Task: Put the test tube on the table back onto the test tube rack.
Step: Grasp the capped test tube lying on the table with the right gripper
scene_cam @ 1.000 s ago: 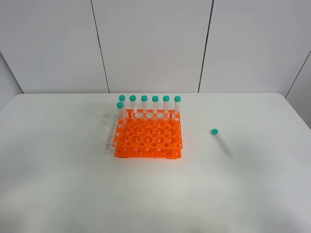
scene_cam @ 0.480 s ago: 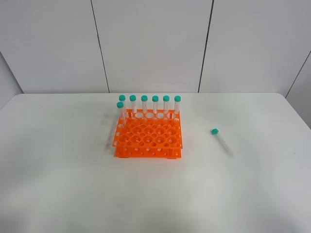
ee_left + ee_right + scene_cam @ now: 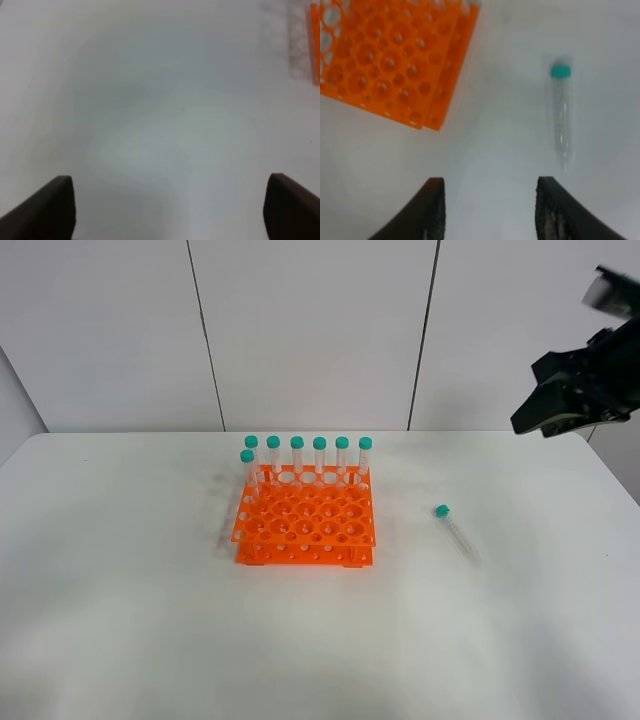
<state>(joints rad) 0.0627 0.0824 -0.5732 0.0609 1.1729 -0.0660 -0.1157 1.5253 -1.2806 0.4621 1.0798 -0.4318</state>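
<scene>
since a moment ago the right arm (image 3: 585,380) has swung into sight high at the far right of the overhead view, where nothing stood before; the tubes and rack have not shifted.

right gripper (image 3: 490,190) hangs above the bench (image 3: 150,620) with its two dark fingers (image 3: 432,210) spread apart and nothing between them. just beyond the gap, in the wrist view, the loose tube (image 3: 562,120) lies flat on the white surface, its green cap (image 3: 561,71) at the end away from the gripper. from overhead the same tube (image 3: 456,533) rests right of the rack and well apart from it, cap toward the far left, tip toward the near right.

left gripper (image 3: 167,200) is also spread wide, holding nothing, with bare bench under it and a thin strip of orange at the edge of its view. it does not show in the overhead view.

orange rack (image 3: 305,525) sits at the middle of the bench. seven capped tubes (image 3: 297,458) stand upright in it: six along the far row and one more at the left end, one row nearer. grey wall panels (image 3: 310,330) rise behind the bench.
</scene>
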